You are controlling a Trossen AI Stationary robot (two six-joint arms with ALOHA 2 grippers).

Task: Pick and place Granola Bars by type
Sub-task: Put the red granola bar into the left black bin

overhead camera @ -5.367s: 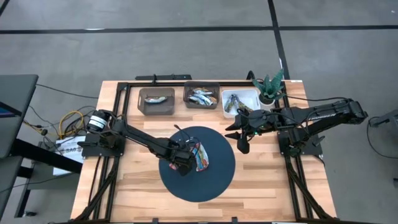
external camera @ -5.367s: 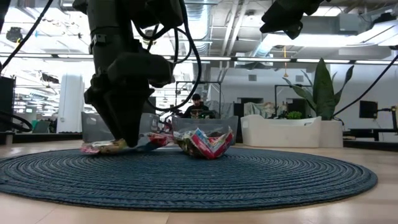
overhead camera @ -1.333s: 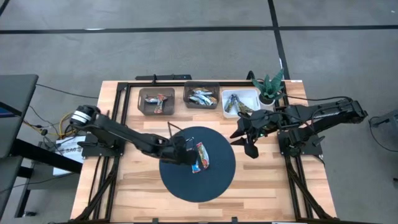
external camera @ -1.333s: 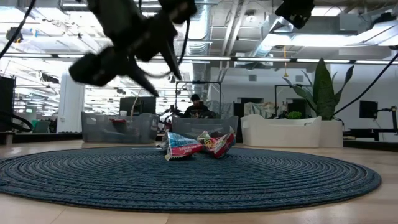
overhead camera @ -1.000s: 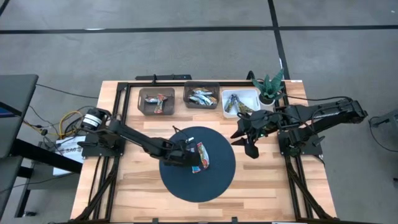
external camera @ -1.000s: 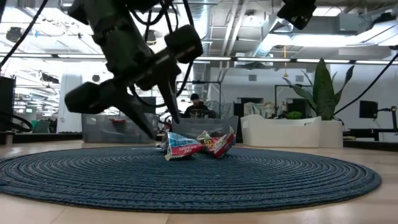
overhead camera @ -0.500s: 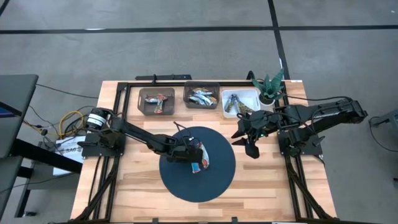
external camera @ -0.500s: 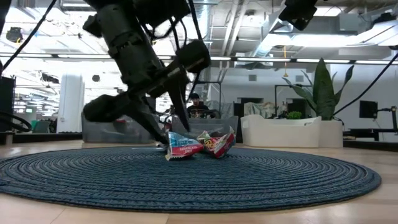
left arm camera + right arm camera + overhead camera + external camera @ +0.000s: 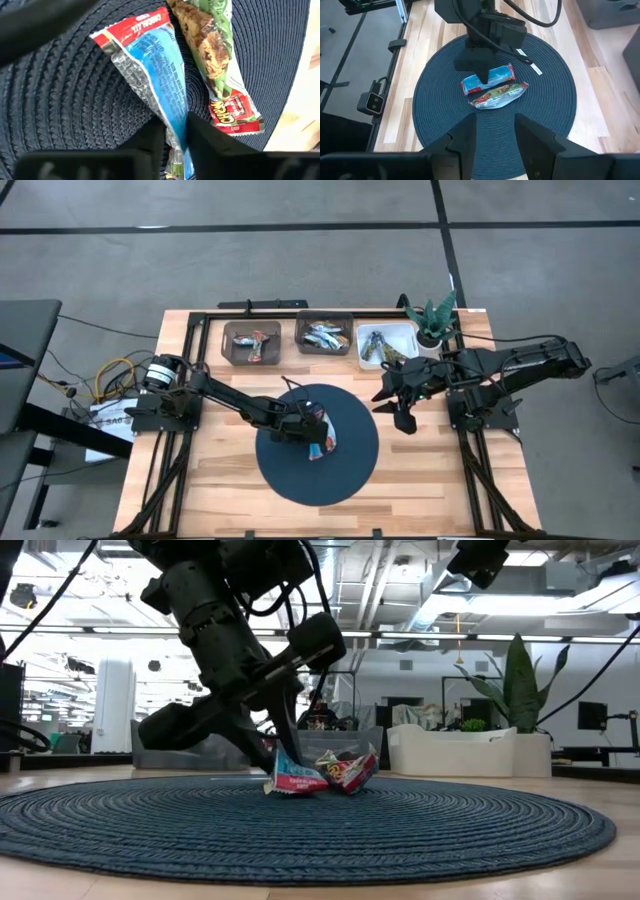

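left pincer [image 9: 172, 132] lowered onto mat, closed on blue bar [image 9: 155, 70]

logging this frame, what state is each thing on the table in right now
left pincer: closing on the blue bar
blue bar: on the mat, pinched at one end
green bar: lying on the mat, untouched
right pincer: open, empty, hovering beside the mat
mat: flat on the table
three bins: each holding bars
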